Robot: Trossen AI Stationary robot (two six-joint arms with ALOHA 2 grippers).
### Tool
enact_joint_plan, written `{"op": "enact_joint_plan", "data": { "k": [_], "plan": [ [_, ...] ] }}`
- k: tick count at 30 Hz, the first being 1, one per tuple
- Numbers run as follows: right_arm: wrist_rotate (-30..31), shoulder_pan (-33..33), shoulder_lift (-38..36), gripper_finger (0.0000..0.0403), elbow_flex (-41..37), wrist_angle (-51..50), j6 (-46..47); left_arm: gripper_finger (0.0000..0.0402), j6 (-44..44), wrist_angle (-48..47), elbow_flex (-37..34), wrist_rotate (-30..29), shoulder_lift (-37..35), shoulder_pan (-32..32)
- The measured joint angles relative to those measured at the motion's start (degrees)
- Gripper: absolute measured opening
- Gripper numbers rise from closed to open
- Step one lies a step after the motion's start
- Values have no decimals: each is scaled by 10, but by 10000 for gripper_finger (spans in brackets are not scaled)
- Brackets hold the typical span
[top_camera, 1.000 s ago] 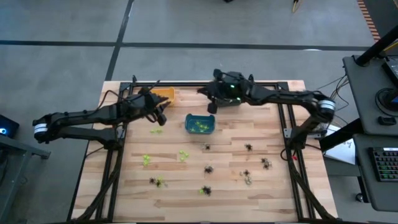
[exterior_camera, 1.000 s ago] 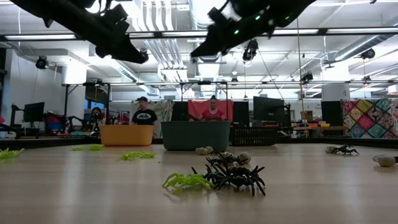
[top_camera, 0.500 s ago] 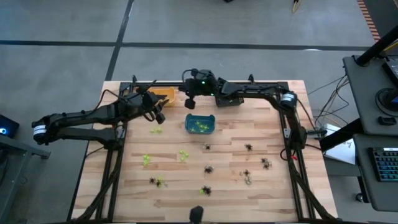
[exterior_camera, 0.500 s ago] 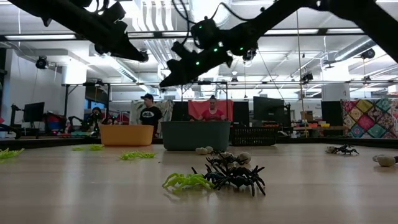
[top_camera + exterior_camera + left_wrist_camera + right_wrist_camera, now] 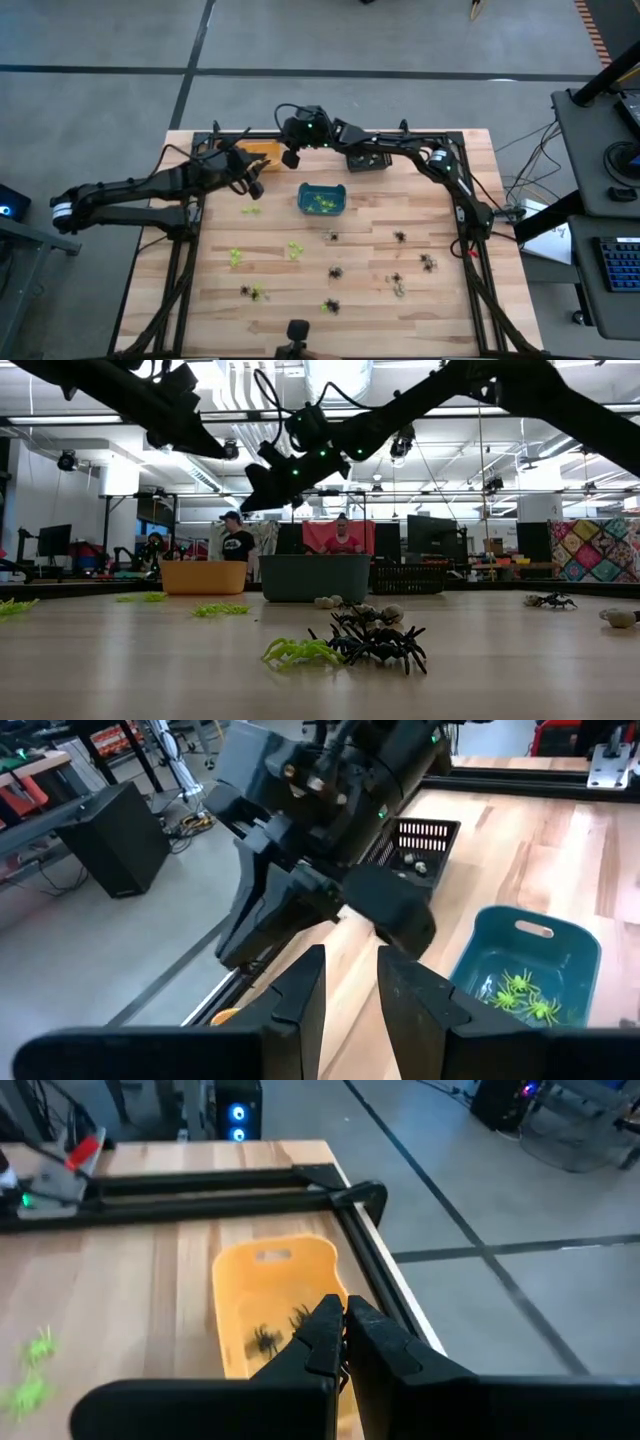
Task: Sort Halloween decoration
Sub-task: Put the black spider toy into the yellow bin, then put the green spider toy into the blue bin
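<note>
2 dark jointed arms (image 5: 140, 187), black cables, green indicator light, dark fingers (image 5: 325, 1340).

**Even overhead light, soft shadows, blur close to the lenses**

The scene is brightly and evenly lit from ceiling fixtures (image 5: 330, 380), which blow out to white glare in the low view. The arms there read as near-black silhouettes against that ceiling. On the wooden table (image 5: 420, 300) shadows are faint and short. In the low view the near tabletop is soft, and the far room is hazy. Both wrist views blur the dark fingers (image 5: 300, 1005) nearest the lens, and the green spiders (image 5: 30, 1370) smear at one edge.
</note>
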Motion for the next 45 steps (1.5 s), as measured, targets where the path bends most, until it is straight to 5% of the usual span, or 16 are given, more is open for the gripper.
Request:
{"op": "enact_joint_plan", "data": {
  "k": [16, 27, 39, 45],
  "plan": [
    [-9, 4, 101, 9, 106, 23, 59, 77, -27, -33, 18, 2, -114, 0],
    [-13, 6, 128, 13, 107, 50, 66, 77, -22, -33, 15, 2, -114, 0],
    [-16, 7, 129, 117, 107, 30, 77, 77, -40, -32, 16, 2, -86, 0],
    [-74, 7, 81, 137, 107, -56, 59, 77, -80, -71, 18, 2, -73, 0]
  ]
}}
